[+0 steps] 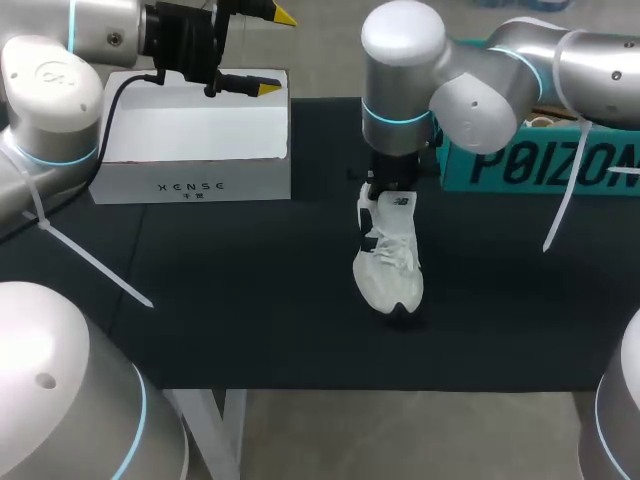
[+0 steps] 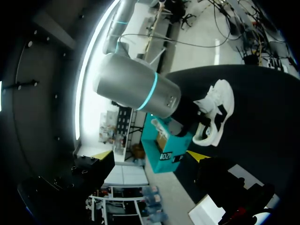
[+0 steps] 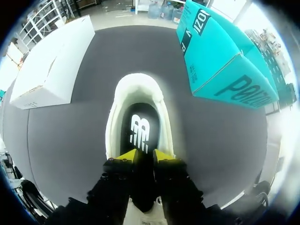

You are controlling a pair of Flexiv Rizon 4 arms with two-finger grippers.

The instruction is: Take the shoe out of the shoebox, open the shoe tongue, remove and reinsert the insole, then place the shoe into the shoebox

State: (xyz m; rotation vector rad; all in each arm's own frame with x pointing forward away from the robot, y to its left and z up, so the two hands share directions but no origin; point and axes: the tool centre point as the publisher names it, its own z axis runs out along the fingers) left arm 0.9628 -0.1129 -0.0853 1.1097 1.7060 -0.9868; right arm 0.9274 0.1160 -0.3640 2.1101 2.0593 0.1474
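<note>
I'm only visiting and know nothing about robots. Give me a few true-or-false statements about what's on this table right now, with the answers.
1. The white sneaker rests on the black table mat, outside any box. True.
2. The left arm has its jaws clamped on the sneaker. False: they stand open and empty above the white cardboard box.
3. A black insole with a white logo shows inside the sneaker. True.
4. The teal cardboard box is stacked on the white box. False: they stand apart, at opposite sides of the table.
5. The right arm is over the white box. False: it is over the sneaker's heel end.
</note>
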